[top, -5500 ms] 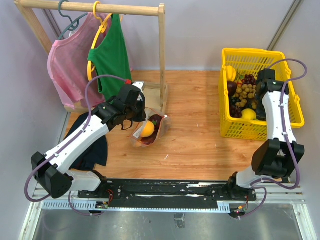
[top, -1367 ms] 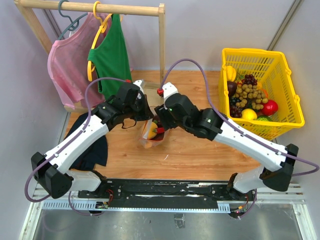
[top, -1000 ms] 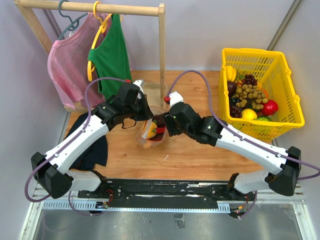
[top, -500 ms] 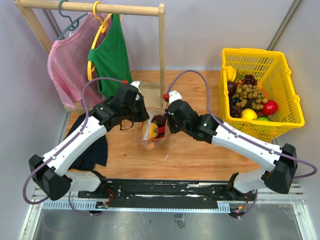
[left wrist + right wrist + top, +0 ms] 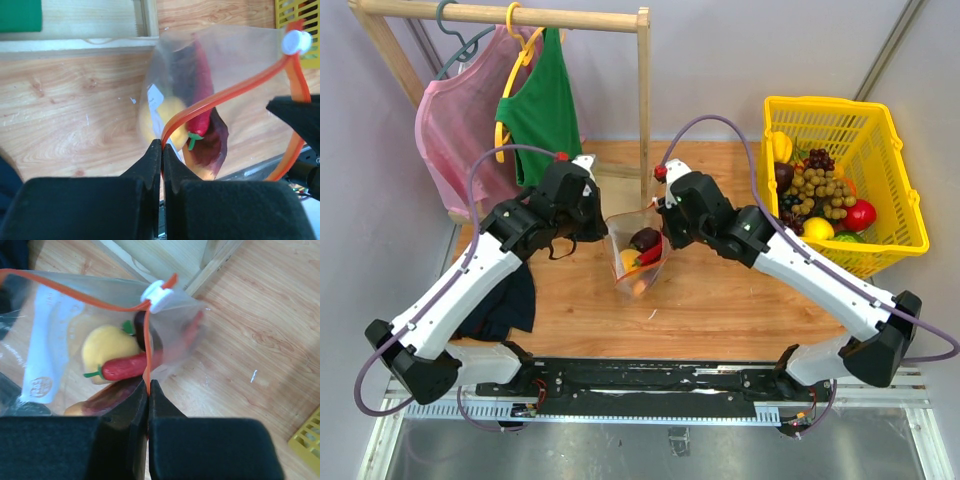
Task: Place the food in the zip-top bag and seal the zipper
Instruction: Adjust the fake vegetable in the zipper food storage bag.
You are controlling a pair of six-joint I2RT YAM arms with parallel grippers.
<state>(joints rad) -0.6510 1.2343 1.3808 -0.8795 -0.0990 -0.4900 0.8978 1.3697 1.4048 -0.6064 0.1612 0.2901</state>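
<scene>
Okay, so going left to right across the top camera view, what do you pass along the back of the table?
Pink mesh shirt → green tank top → left gripper → crinkly clear zip-top bag → right gripper → yellow plastic basket.

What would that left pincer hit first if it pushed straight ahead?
The left pincer would likely hit the bag it grips by the orange strip, then the yellow fruit inside; depth unclear.
</scene>
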